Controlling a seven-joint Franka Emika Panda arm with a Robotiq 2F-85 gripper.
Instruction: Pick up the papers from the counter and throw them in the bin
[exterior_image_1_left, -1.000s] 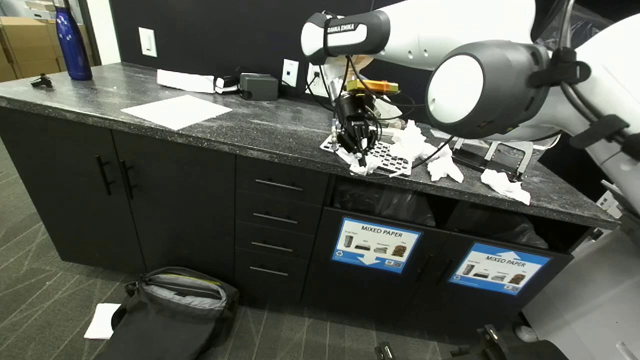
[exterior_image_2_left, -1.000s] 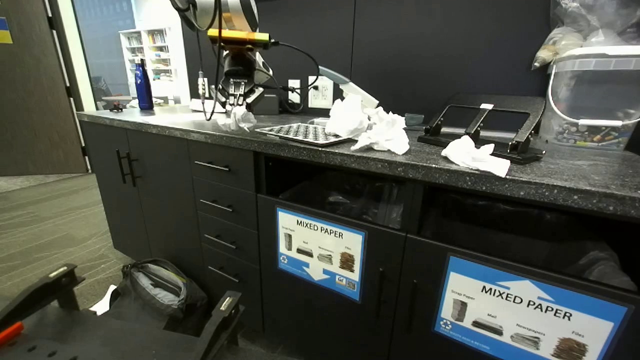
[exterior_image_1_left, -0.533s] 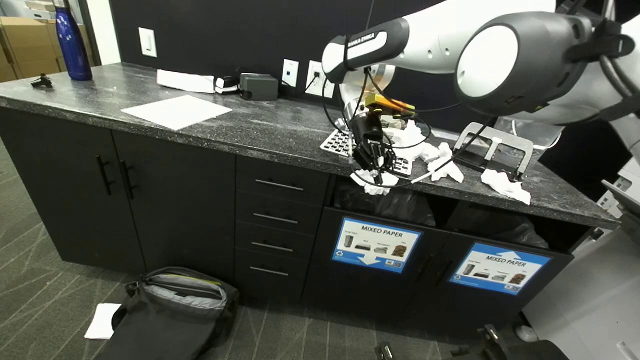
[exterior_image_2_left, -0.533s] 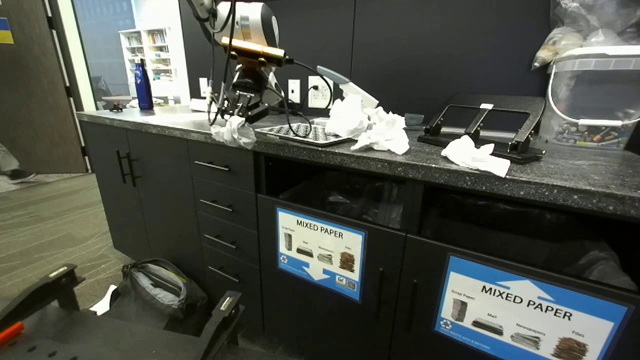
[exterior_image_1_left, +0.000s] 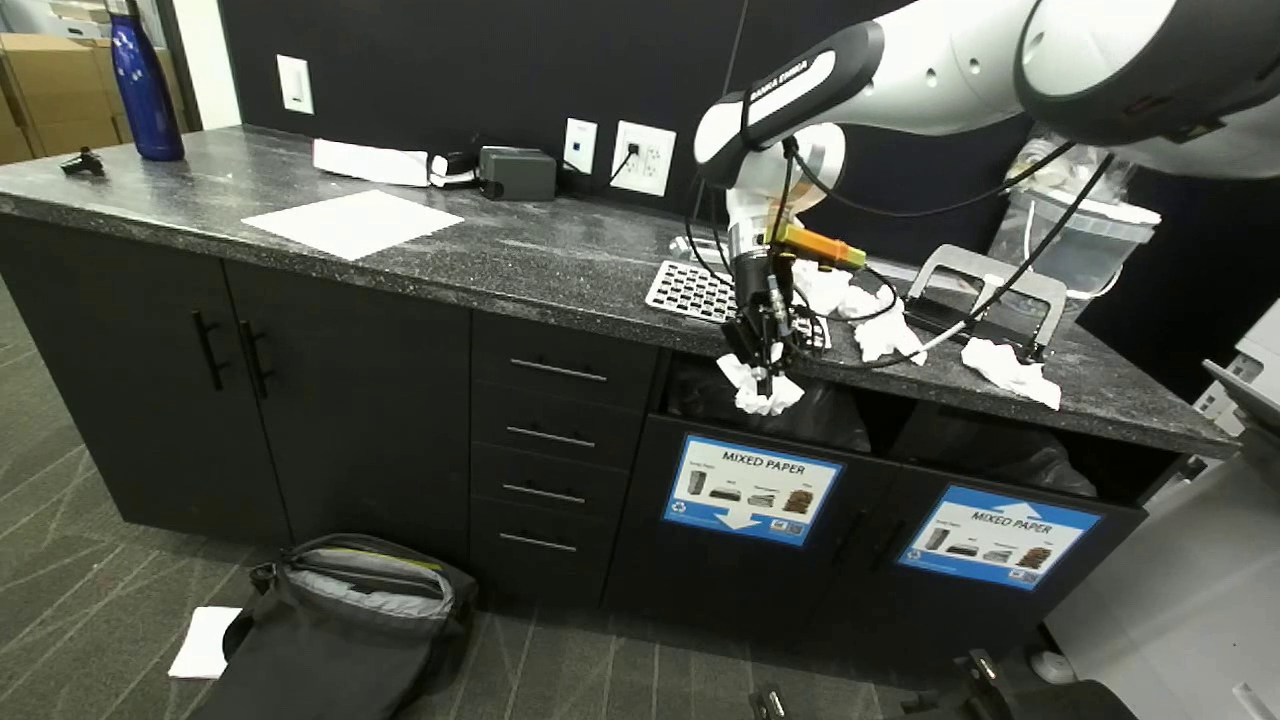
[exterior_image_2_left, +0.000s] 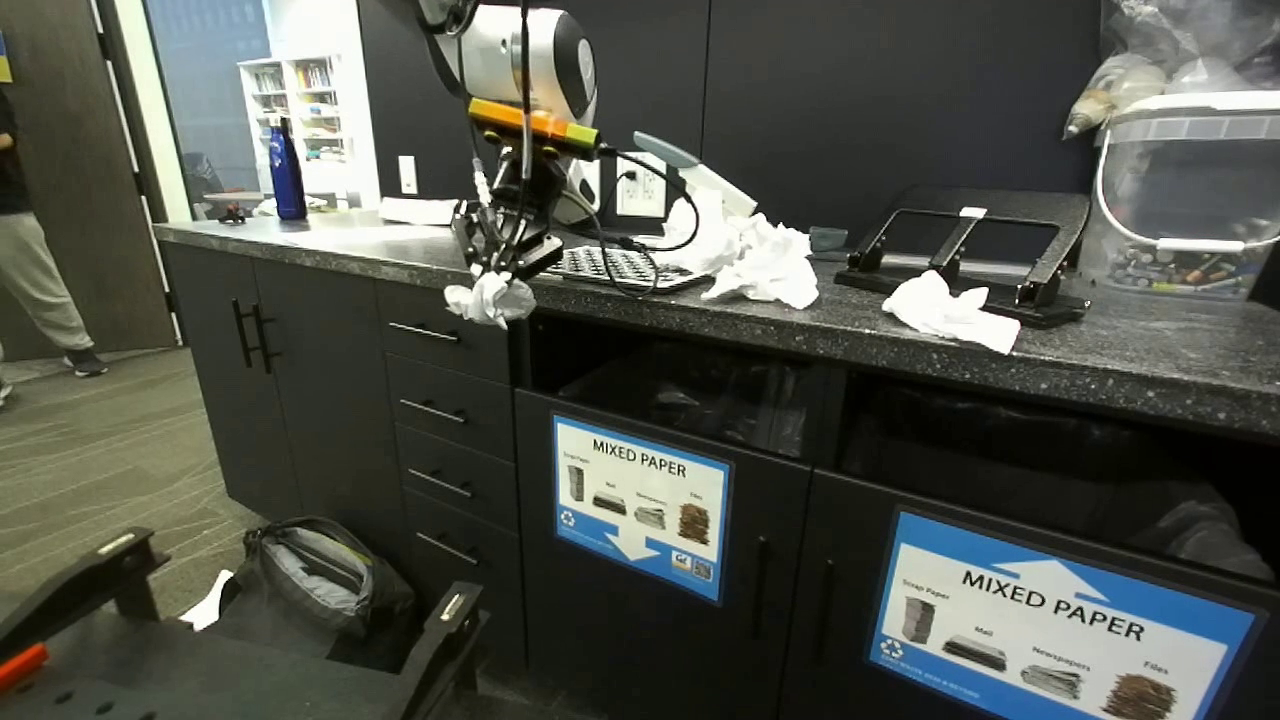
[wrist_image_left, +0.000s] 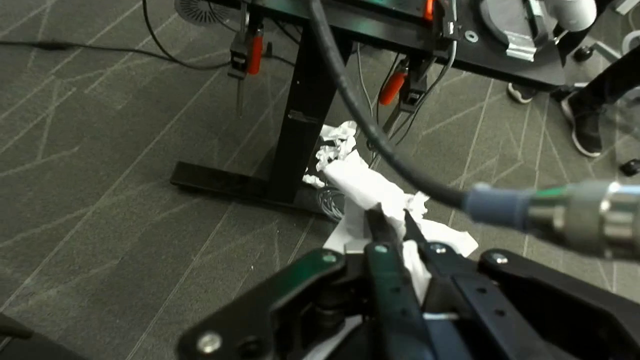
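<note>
My gripper (exterior_image_1_left: 766, 376) is shut on a crumpled white paper (exterior_image_1_left: 770, 402), in front of the counter's (exterior_image_1_left: 560, 260) front edge. In an exterior view the gripper (exterior_image_2_left: 505, 262) and held paper (exterior_image_2_left: 490, 300) hang beside the counter edge, near the drawers. In the wrist view the paper (wrist_image_left: 370, 185) is pinched between the fingers (wrist_image_left: 392, 215). Other crumpled papers (exterior_image_2_left: 770, 265) lie on the counter beside the checkered mat. One more paper (exterior_image_2_left: 950, 312) lies by the black stand. The bin opening (exterior_image_2_left: 690, 390), with a clear bag inside, is below the counter above a MIXED PAPER sign.
A checkered mat (exterior_image_1_left: 690, 290), a black stand (exterior_image_2_left: 980, 250) and a clear bucket (exterior_image_2_left: 1180, 210) stand on the counter. A second bagged opening (exterior_image_1_left: 1000, 455) is beside the bin. A bag (exterior_image_1_left: 350, 620) lies on the floor. In the wrist view, paper scraps (wrist_image_left: 337, 145) lie by a table leg.
My gripper has carried the paper from over the counter by the mat outward past the front edge and lower, toward the bin opening. A person has appeared at the far doorway.
</note>
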